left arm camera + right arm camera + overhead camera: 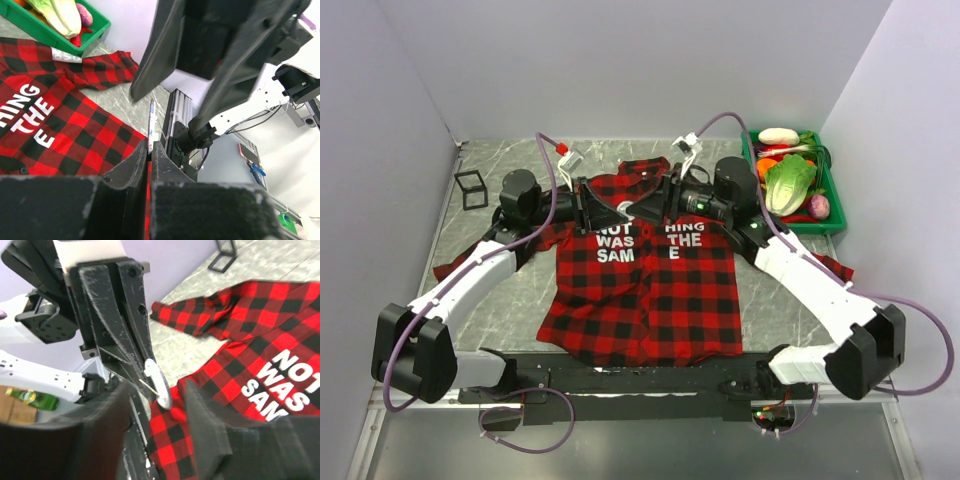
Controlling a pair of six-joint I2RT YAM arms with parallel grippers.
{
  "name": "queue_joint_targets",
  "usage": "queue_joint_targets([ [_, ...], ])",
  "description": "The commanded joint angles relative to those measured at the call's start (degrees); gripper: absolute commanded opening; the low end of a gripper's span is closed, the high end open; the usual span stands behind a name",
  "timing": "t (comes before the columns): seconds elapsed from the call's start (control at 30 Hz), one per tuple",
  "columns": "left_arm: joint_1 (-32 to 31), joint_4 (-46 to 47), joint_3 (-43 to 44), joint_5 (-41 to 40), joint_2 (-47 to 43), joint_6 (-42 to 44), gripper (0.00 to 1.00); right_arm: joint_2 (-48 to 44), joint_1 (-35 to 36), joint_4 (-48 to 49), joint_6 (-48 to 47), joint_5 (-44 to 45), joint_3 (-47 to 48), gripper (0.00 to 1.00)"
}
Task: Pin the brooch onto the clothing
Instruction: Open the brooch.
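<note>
1. The shirt, red-and-black plaid, lay spread face up on the grey table. Its collar and most of its white lettering showed in the overhead view around the two pincers meeting above the chest. Each sleeve ran out sideways and was partly hidden under an arm.
2. A green tray of vegetables stood at the far right corner, apart from the shirt. The left wrist view cut off most of it.
3. The left pincer was pressed narrow, clamping the brooch between its tips. Its dark fingers filled the bottom of its own view.
4. The right pincer stood wide, one finger on either side of the brooch. I could not tell whether either finger touched it.
5. A small black wire cube sat at the far left, well apart from the shirt.
6. The brooch, a pale round disc, was held above the shirt's chest near the lettering. It showed only as a thin edge in the left wrist view but could be made out from overhead. A fine wire showed beside it, but whether that met the cloth was unclear.
</note>
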Motion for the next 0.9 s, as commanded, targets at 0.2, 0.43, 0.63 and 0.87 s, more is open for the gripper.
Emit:
queue_joint_targets([
  [0.2,-0.28,-6.06,4.03,-3.76,0.27,5.37,0.01,-7.02,-0.96,-0.31,-2.25,8.09,-0.53,0.65],
  [0.43,-0.28,-31.86,11.75,-30.79,1.67,18.29,0.01,-4.83,-0.35,-6.11,-4.0,13.89,-0.45,0.64],
  [0.63,-0.28,-46.07,20.1,-57.26,8.17,26.39,0.01,-1.58,1.23,-12.07,-5.85,21.62,1.31,0.64],
  [0.87,-0.28,-52.66,28.71,-62.39,15.64,26.3,0.01,2.9,2.9,-12.53,-7.35,25.94,1.49,0.63],
])
